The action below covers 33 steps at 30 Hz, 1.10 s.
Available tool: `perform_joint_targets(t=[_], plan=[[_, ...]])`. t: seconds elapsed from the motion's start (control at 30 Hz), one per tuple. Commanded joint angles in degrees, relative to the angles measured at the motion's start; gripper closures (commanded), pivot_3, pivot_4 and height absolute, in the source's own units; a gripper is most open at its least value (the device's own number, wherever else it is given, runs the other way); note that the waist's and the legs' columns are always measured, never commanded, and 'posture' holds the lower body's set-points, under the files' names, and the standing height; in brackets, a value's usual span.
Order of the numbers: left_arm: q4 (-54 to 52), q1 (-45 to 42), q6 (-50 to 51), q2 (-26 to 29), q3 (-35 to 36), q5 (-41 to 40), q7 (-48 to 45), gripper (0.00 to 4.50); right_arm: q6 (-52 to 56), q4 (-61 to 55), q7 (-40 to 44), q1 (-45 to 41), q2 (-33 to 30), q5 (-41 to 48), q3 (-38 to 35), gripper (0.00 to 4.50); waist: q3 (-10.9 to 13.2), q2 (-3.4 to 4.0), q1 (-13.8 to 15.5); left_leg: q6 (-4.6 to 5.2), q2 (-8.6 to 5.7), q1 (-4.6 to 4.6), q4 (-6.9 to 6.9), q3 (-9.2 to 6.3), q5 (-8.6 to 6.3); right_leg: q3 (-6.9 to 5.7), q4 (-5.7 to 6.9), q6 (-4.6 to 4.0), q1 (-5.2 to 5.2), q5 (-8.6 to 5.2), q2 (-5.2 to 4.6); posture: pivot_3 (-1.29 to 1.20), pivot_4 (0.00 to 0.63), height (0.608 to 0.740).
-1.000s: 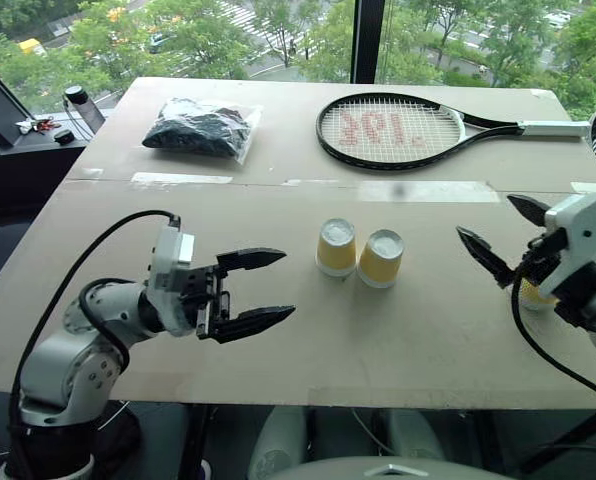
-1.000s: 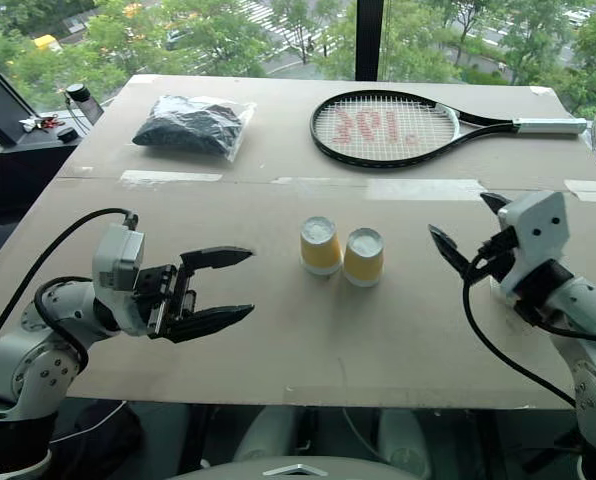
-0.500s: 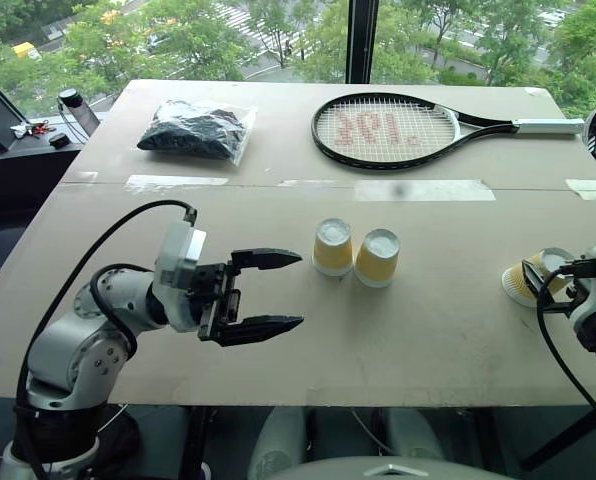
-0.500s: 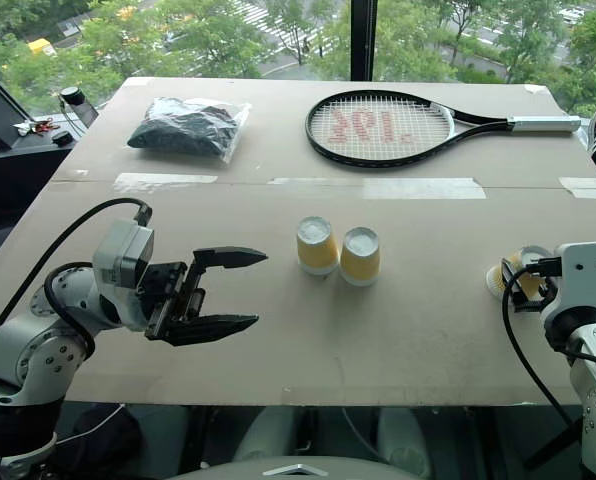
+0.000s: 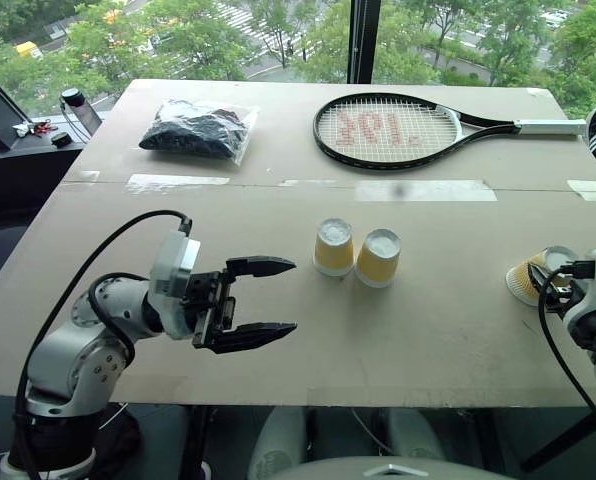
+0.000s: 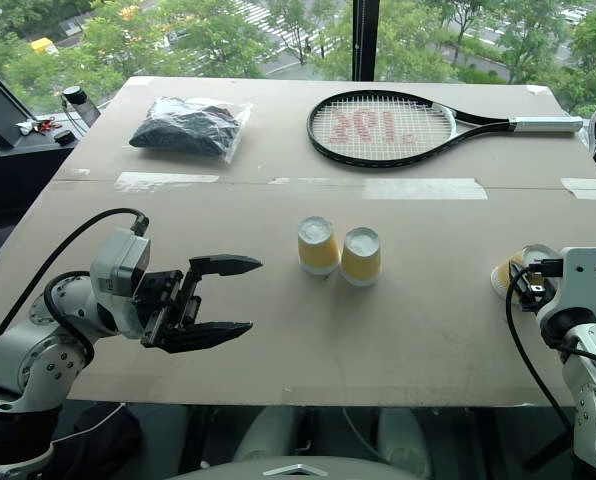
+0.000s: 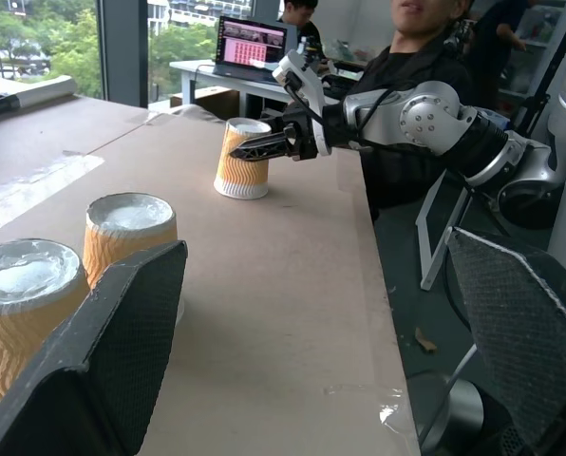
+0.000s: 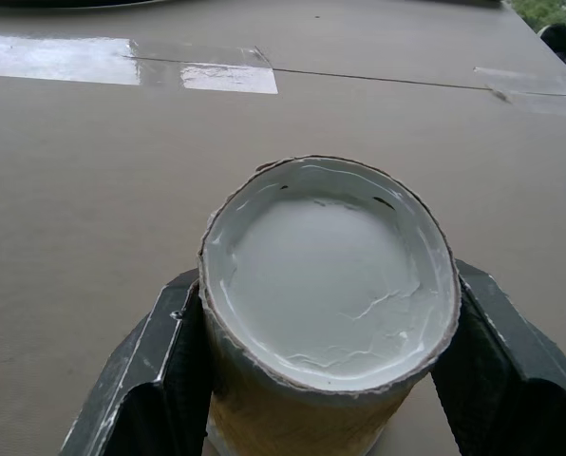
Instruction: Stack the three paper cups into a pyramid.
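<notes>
**Right gripper clamped on the third cup; two cups wait side by side at mid-table**

Three small tapered paper cups with yellow-orange ribbed sides and white bases stand upside down on the brown cardboard-covered table (image 5: 278, 340). Two of them, the left base cup (image 5: 334, 247) and the right base cup (image 5: 379, 258), sit just beside each other near the middle, apparently touching at the rims. The third cup (image 8: 326, 304) stands well apart, near the table's right edge.

The right gripper (image 7: 275, 144) has its two black fingers pressed against opposite sides of that third cup, about halfway up the ribbed wall; the cup looks slightly squeezed out of round in the right wrist view. The left gripper (image 5: 263, 297) hangs over the table to the left of the pair, jaws spread wide and holding nothing.

In my judgement these cups are very light and thin-walled, so they dent under little force and may tip or skid if nudged. The ribbing should give the fingers some bite. Gripping the mid-wall, as here, seems sound; nearer the stiff base would crush less. Setting it down astride the two white bases calls for a gentle, level release, since any shove could part the pair.

Beyond lie a black-framed tennis racket (image 5: 398, 130) and a clear plastic bag of dark contents (image 5: 198, 130).
</notes>
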Motion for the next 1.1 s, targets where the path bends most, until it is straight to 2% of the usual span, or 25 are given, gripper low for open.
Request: perform_joint_targets(t=[0.03, 0.13, 0.2, 0.3, 0.47, 0.57, 0.7, 1.1], plan=[[0.3, 0.9, -1.2, -1.2, 2.6, -0.1, 2.7, 0.0, -1.0, -5.6, 2.4, -2.5, -2.4, 4.0, -1.8, 2.0, 0.0, 0.01, -0.1, 0.0, 0.0, 0.0, 0.0, 0.0, 0.0, 0.02, 0.01, 0.0, 0.0, 0.0, 0.0, 0.0, 0.15, 0.74], [2.8, 2.7, -5.2, -2.9, 4.2, 3.3, 4.3, 0.0, 2.4, -9.3, 4.8, -8.4, -4.7, 9.7, 1.4, 2.0, 0.0, 0.03, -0.3, 0.0, 0.01, 0.03, 0.0, 0.02, 0.0, 0.06, 0.03, 0.0, -0.01, 0.0, 0.0, 0.0, 0.15, 0.74], [4.0, 3.8, -5.5, -3.9, 5.3, 1.7, 3.3, 0.0, 4.8, -10.7, 5.7, -12.9, -6.1, 13.1, 3.9, 2.0, 0.0, 0.05, -0.6, 0.0, 0.03, 0.06, 0.0, 0.05, 0.0, 0.07, 0.06, 0.0, -0.03, 0.0, 0.02, 0.0, 0.15, 0.74], [5.1, 7.2, -5.4, -2.3, 7.7, 1.8, 1.6, 0.0, 11.0, -10.3, 7.7, -25.8, -8.4, 18.5, 12.2, 2.0, 0.1, 0.01, -0.7, 0.0, 0.08, 0.05, -0.01, -0.04, 0.0, 0.06, 0.05, -0.01, -0.04, 0.0, -0.02, 0.0, 0.15, 0.74], [4.4, 11.0, -3.8, -1.5, 11.8, -0.2, 2.2, 0.0, 15.1, -5.7, 11.7, -41.4, -8.9, 20.7, 24.8, 2.0, 0.2, -0.04, 0.0, 0.0, 0.08, -0.08, -0.04, -0.17, 0.0, -0.03, -0.04, -0.04, -0.12, 0.0, -0.23, 0.0, 0.15, 0.74], [2.7, 13.3, -3.4, -1.9, 13.1, -0.8, 3.0, 0.0, 16.2, -2.7, 12.2, -46.3, -7.6, 20.6, 29.0, 2.0, 0.2, -0.05, 0.1, 0.0, -0.01, -0.25, -0.01, -0.22, 0.0, -0.15, -0.09, -0.03, -0.26, 0.01, -0.42, 0.0, 0.15, 0.74], [-1.5, 17.1, -2.6, -2.8, 14.8, -2.0, 5.3, 0.0, 16.3, 0.4, 14.1, -49.5, -7.5, 19.3, 33.5, 2.0, 0.2, -0.1, -0.2, -0.06, -0.05, -0.94, 0.22, -0.32, 0.04, -0.25, 0.01, -0.01, -0.79, 0.03, -0.5, 0.0, 0.15, 0.74], [-5.4, 21.1, -2.3, -2.8, 16.3, -3.8, 8.1, 0.0, 15.7, 2.8, 16.4, -49.6, -8.7, 15.3, 36.8, 2.0, 0.2, -0.09, -0.2, -0.03, -0.06, -0.92, 0.12, -0.34, 0.02, -0.3, 0.0, -0.02, -0.79, 0.03, -0.48, 0.0, 0.15, 0.74]])
